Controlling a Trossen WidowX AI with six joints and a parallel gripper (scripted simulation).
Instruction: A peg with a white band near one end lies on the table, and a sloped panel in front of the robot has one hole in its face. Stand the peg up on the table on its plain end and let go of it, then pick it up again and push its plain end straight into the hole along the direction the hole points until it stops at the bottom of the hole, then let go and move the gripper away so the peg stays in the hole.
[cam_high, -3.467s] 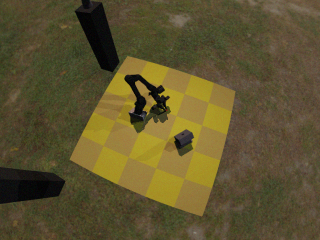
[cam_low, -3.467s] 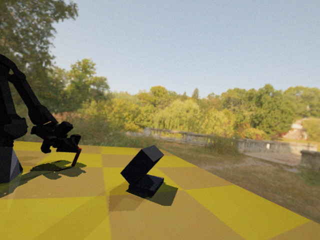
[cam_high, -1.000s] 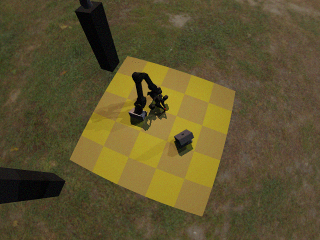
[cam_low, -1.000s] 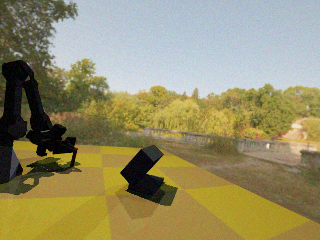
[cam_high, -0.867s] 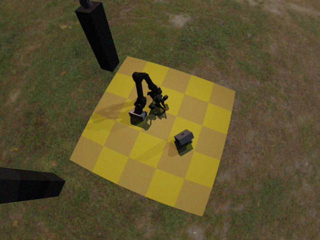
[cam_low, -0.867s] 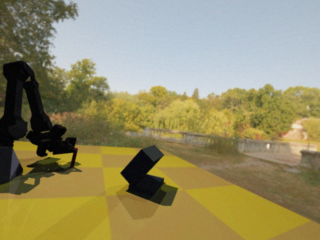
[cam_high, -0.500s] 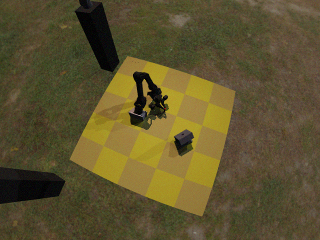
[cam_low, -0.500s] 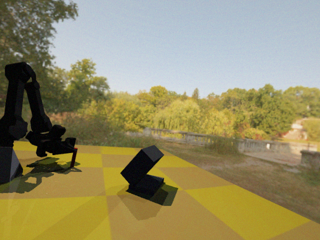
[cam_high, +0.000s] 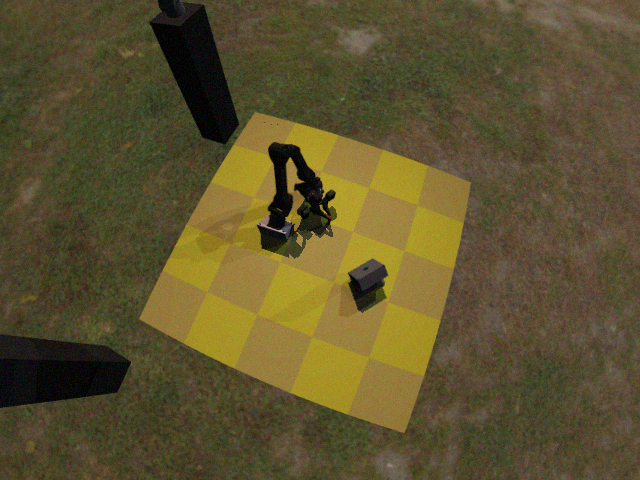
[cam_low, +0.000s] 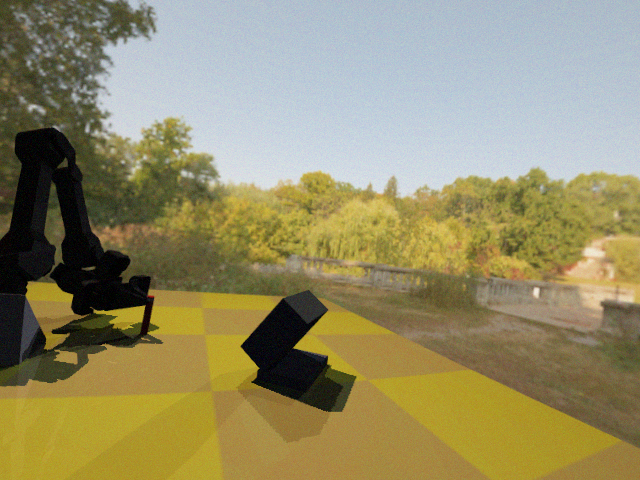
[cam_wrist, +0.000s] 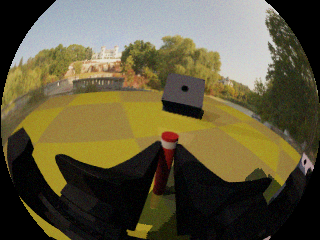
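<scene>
The red peg (cam_high: 329, 218) (cam_low: 146, 319) (cam_wrist: 162, 174) stands nearly upright, leaning slightly in the exterior view, with its white band (cam_wrist: 169, 144) at the top. Its plain lower end is at or just above the table; a small gap cannot be ruled out. My gripper (cam_high: 328, 215) (cam_low: 149, 301) (cam_wrist: 168, 147) is shut on the peg just below the band, its fingers reaching in nearly level. The grey sloped panel (cam_high: 374, 272) (cam_low: 281, 333) (cam_wrist: 174, 100) stands apart from the peg, farther from the robot. Its dark hole (cam_high: 366, 268) (cam_wrist: 185, 89) shows in its upper face, with nothing in it.
The checkered yellow and tan table top (cam_high: 289, 356) (cam_low: 144, 428) (cam_wrist: 82, 125) lies under the arm and panel. The robot's grey base block (cam_high: 275, 230) (cam_low: 15, 330) is close behind the gripper. Two large dark posts (cam_high: 199, 77) (cam_high: 56, 369) stand beyond the table's edges.
</scene>
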